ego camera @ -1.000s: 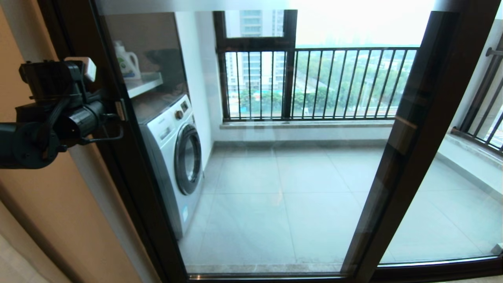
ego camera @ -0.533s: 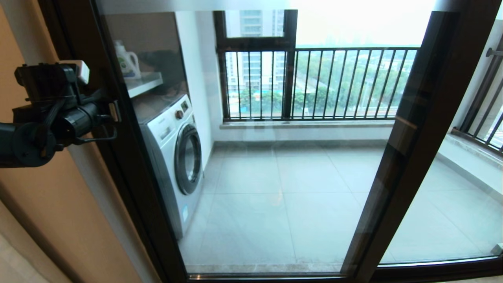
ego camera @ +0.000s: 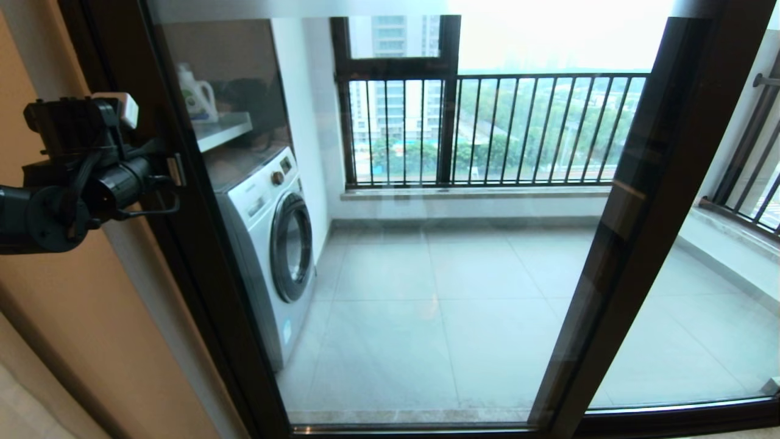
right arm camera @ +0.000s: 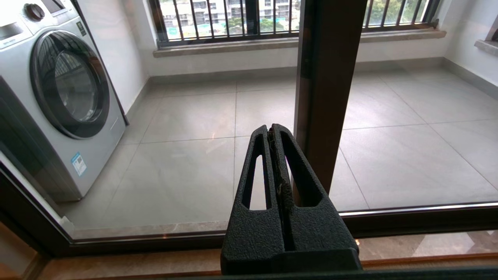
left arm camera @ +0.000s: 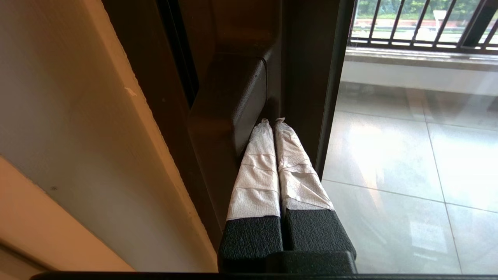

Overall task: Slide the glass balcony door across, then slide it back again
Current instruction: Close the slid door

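Observation:
The glass balcony door fills the head view, its dark brown left upright standing against the wall. My left gripper is at that upright at handle height. In the left wrist view the left gripper is shut with nothing between its white-taped fingers. Its tips sit in the gap between the short dark bar handle and the door's frame. My right gripper is shut and empty, low before the glass and beside another dark upright. It does not show in the head view.
Behind the glass stand a white washing machine, a shelf with a detergent bottle, a tiled balcony floor and a barred window. An orange-beige wall is to the left. A second dark upright crosses on the right. The bottom track runs along the floor.
My left arm and gripper moved a little to the left over the first half second, then held still. The door's frame looks to be in the same place.

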You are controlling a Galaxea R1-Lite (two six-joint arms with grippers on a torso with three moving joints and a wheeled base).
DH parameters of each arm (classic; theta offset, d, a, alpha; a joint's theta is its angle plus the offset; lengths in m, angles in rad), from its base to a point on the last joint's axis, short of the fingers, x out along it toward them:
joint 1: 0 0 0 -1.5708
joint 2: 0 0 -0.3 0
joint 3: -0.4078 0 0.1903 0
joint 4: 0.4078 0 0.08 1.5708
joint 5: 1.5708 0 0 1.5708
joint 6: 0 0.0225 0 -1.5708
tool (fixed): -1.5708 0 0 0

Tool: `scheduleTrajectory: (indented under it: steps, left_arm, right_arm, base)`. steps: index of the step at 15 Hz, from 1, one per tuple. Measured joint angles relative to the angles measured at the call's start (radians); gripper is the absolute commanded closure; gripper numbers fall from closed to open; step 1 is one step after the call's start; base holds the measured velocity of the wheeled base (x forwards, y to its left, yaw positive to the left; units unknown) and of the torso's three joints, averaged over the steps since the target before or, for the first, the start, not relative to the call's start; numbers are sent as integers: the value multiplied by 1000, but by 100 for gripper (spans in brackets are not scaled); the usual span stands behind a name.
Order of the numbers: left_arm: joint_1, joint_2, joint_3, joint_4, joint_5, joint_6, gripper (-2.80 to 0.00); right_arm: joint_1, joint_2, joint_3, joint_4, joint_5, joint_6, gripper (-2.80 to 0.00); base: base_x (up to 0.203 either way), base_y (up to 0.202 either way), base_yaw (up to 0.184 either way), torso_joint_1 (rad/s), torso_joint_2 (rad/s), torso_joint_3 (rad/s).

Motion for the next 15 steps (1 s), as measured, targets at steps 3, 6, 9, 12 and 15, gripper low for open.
scheduleTrajectory:
  steps: [3, 6, 9, 12, 15]
  left_arm:
    - [26, 3, 1, 0, -26, 1, 0]
    - [54, 10, 1, -2, -38, 1, 0]
    - [76, 14, 0, -4, -46, 2, 0]
    - [85, 19, -3, -4, -43, 2, 0]
    - [85, 19, -2, -3, -43, 2, 0]
  right_arm:
    - [0, 0, 0, 0, 0, 0, 0]
    - [0, 0, 0, 0, 0, 0, 0]
    - [0, 0, 0, 0, 0, 0, 0]
    - [0, 0, 0, 0, 0, 0, 0]
    - [0, 0, 0, 0, 0, 0, 0]
  base:
    - [0, 0, 0, 0, 0, 0]
    - [0, 0, 0, 0, 0, 0]
    - [0, 0, 0, 0, 0, 0]
    - [0, 0, 0, 0, 0, 0]
    - [0, 0, 0, 0, 0, 0]
